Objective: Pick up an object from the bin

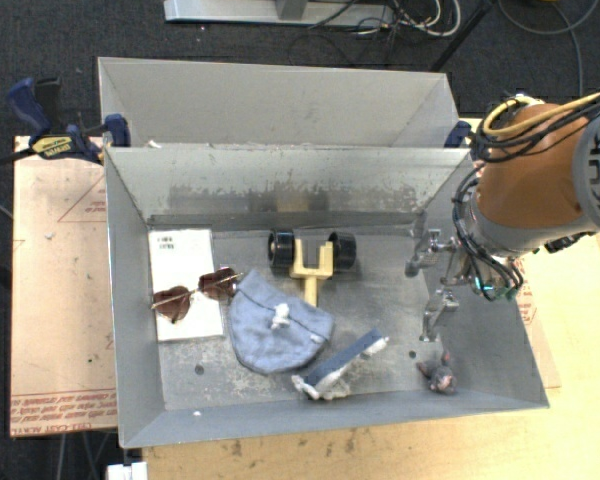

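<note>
My gripper (421, 301) hangs over the right part of the bin floor, open, with nothing between its two metal fingers. Just in front of its lower finger, a small grey-pink lump (440, 376) lies near the front right corner. To the left, a blue flat tool with a white end (342, 361) rests slantwise on the floor. A tan piece with two black rollers (312, 255) lies farther back, in the middle of the bin.
A blue-grey cloth cap (275, 330) lies in the middle, touching the blue tool. Sunglasses with reddish lenses (195, 293) rest on a white booklet (183, 258) at the left. The arm with its orange cover comes in over the right wall.
</note>
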Motion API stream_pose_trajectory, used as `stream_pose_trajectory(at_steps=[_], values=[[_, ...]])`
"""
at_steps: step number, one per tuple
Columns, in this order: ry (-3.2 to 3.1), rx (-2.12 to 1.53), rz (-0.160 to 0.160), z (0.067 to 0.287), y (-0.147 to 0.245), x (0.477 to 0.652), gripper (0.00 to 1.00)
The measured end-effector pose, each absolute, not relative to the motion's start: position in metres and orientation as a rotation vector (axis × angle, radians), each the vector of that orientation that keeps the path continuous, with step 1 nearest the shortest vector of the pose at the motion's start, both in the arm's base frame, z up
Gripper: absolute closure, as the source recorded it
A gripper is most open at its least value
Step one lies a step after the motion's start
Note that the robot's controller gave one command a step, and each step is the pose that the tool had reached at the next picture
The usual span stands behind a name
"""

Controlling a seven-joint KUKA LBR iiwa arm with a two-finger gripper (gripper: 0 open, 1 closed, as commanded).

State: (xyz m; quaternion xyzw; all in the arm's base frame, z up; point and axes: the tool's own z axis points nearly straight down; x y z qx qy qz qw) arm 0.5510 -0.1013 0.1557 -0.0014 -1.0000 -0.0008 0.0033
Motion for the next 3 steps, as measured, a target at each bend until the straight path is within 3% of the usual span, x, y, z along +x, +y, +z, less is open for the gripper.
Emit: stream_pose_trajectory(at_steps=[1,2,3], values=[[-3.142,-0.001,-0.001,0.16,-0.101,0.553,0.0],[-3.143,-0.025,0.0,0.157,-0.051,0.519,0.0],[-3.142,-0.017,-0.002,0.154,-0.036,0.512,0.0]])
